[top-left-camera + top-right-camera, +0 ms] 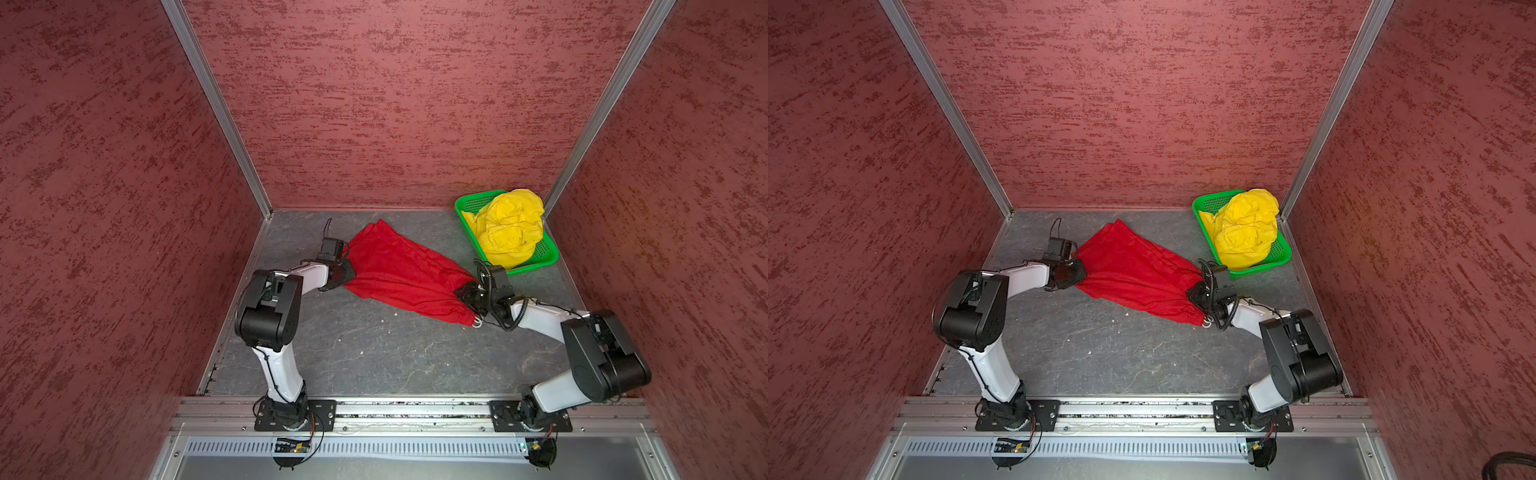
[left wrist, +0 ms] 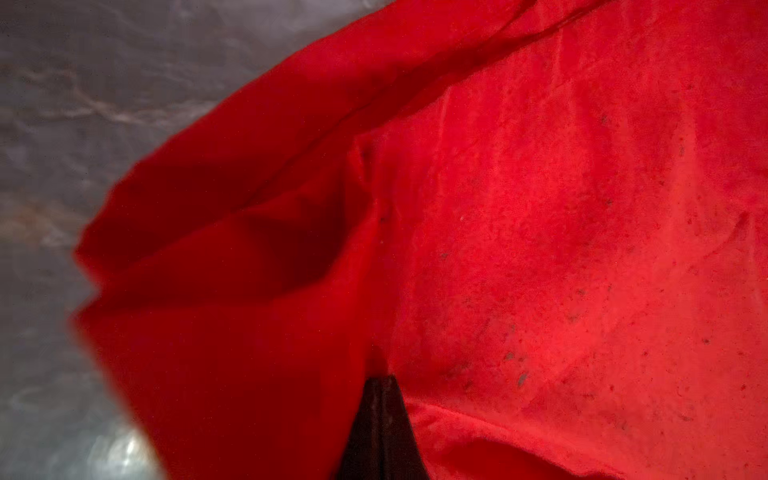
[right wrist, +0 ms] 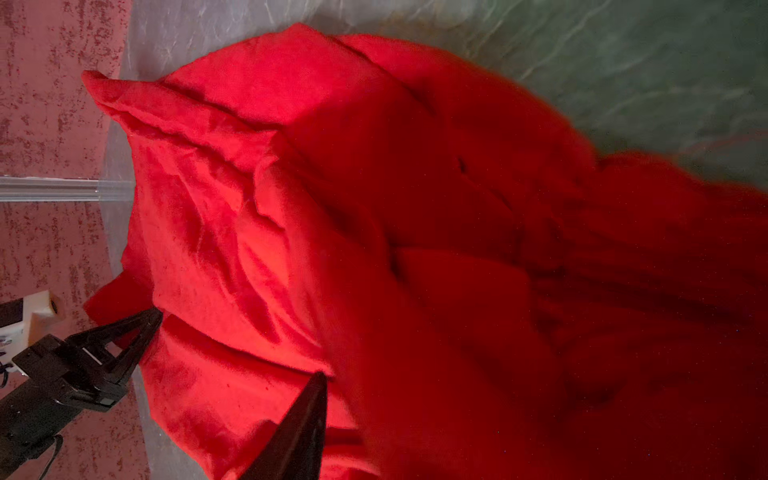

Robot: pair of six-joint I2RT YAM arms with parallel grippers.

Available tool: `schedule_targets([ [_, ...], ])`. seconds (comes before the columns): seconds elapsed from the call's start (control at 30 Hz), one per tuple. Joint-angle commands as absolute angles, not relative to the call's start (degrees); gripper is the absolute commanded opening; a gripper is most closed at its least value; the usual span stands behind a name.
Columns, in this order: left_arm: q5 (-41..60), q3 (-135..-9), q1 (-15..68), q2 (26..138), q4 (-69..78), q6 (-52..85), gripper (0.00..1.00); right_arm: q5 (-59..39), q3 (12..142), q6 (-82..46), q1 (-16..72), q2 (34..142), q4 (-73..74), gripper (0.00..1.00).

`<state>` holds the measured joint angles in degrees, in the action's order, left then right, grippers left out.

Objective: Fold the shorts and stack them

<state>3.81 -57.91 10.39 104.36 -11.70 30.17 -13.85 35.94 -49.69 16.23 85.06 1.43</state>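
The red shorts (image 1: 399, 270) (image 1: 1133, 270) lie stretched slantwise across the grey floor between my two grippers. My left gripper (image 1: 347, 270) (image 1: 1079, 270) is shut on their left edge; in the left wrist view its tips (image 2: 380, 380) meet on the red cloth (image 2: 540, 249). My right gripper (image 1: 463, 293) (image 1: 1194, 293) is at the bunched waistband end, near the white drawstring (image 1: 477, 322). The right wrist view shows one finger (image 3: 307, 419), with red cloth (image 3: 374, 208) hiding the other. The yellow shorts (image 1: 509, 228) (image 1: 1246, 226) sit crumpled in the basket.
The green perforated basket (image 1: 536, 268) (image 1: 1266, 266) stands in the back right corner, just behind the right wrist. Red textured walls with metal posts close in the floor on three sides. A metal rail with both arm bases runs along the front.
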Motion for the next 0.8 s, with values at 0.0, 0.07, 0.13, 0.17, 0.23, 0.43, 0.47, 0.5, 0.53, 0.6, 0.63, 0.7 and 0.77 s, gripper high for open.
schedule_targets([
  [0.0, 3.2, -54.8, 11.6, 99.7, -14.2, 31.5, 0.14, -12.2, 37.3, -47.3, 18.5, 78.3, -2.7, 0.48],
  [0.07, 3.7, -54.4, 12.7, 96.6, -14.8, 31.5, 0.21, -10.8, 38.9, -46.3, 20.3, 75.3, -5.5, 0.48],
  [0.13, 4.8, -54.8, 13.5, 94.5, -15.0, 30.9, 0.25, -10.3, 40.0, -46.2, 22.7, 73.2, -6.2, 0.48],
  [0.17, 5.5, -55.6, 13.9, 94.2, -15.3, 30.3, 0.26, -10.4, 40.5, -46.3, 24.2, 73.0, -5.7, 0.48],
  [0.23, 6.9, -58.2, 14.5, 95.2, -15.7, 29.4, 0.26, -10.8, 41.2, -46.6, 26.9, 73.8, -4.4, 0.47],
  [0.43, 7.8, -68.6, 15.2, 105.3, -16.9, 28.5, 0.16, -12.4, 45.7, -46.3, 32.9, 85.8, 2.3, 0.46],
  [0.47, 8.2, -69.9, 15.1, 107.0, -17.1, 28.7, 0.14, -12.8, 46.7, -46.3, 33.3, 88.3, 3.4, 0.45],
  [0.5, 8.3, -70.9, 15.0, 108.8, -17.2, 28.9, 0.13, -13.2, 47.7, -46.3, 33.5, 90.6, 4.3, 0.45],
  [0.53, 8.2, -71.3, 14.9, 110.1, -17.1, 29.3, 0.11, -13.7, 48.3, -46.2, 33.5, 92.4, 5.2, 0.45],
  [0.6, 8.4, -70.7, 14.5, 111.8, -16.5, 30.4, 0.09, -13.6, 48.9, -46.3, 33.5, 95.9, 6.5, 0.45],
  [0.63, 8.5, -70.0, 14.3, 112.2, -16.1, 30.9, 0.08, -13.5, 49.0, -46.1, 33.5, 97.0, 6.7, 0.44],
  [0.7, 8.2, -67.7, 13.9, 112.1, -15.6, 31.9, 0.07, -13.9, 48.6, -45.8, 33.5, 99.1, 6.9, 0.44],
  [0.77, 8.0, -64.4, 13.4, 111.0, -14.8, 32.8, 0.06, -14.4, 46.8, -45.8, 33.5, 100.1, 7.2, 0.44],
])
